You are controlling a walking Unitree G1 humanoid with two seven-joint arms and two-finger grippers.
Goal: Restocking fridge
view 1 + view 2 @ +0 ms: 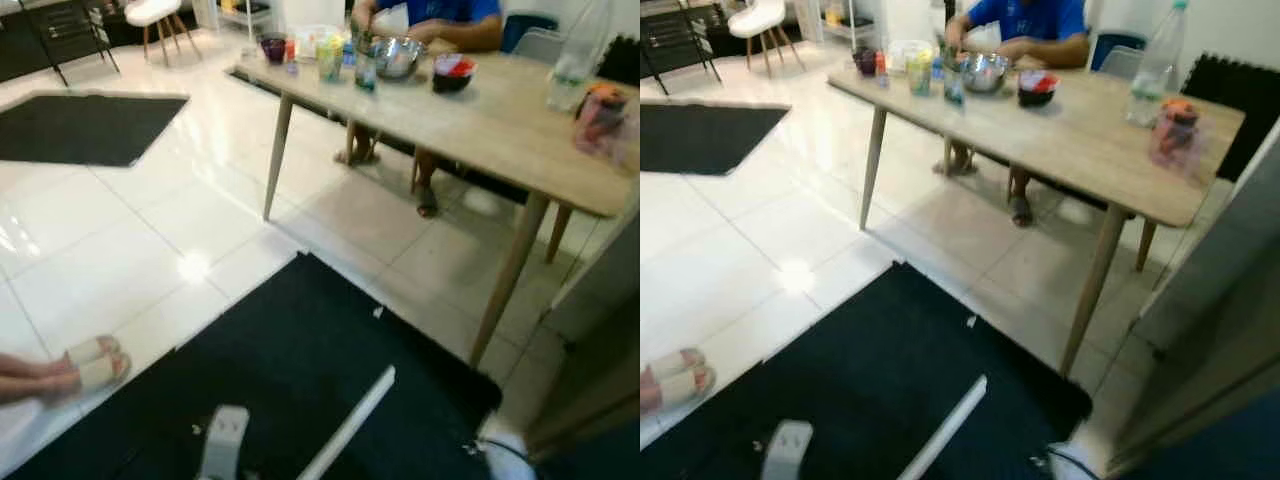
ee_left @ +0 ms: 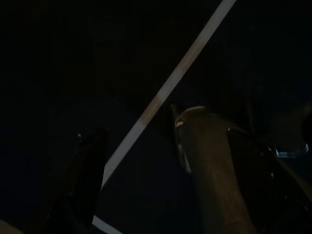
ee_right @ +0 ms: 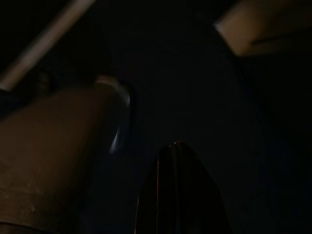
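Note:
A light wooden table (image 1: pixel 1080 150) stands ahead to the right. On it are a clear water bottle (image 1: pixel 1158 65), a plastic jar with colourful contents (image 1: pixel 1175 135), a metal bowl (image 1: pixel 985 72), a dark bowl with something red (image 1: pixel 1036 88) and some cups (image 1: pixel 918 70). A person in a blue shirt (image 1: pixel 1025 20) sits behind it with hands at the bowl. My left gripper (image 2: pixel 168 195) and right gripper (image 3: pixel 175 190) move in the dark above the black mat.
A black mat (image 1: pixel 300 370) lies at my feet with a white strip (image 1: pixel 350 425) on it. A person's sandalled feet (image 1: pixel 90 365) are at the left. A tall grey panel (image 1: pixel 1230 260) rises on the right. A second dark mat (image 1: pixel 85 128) lies far left.

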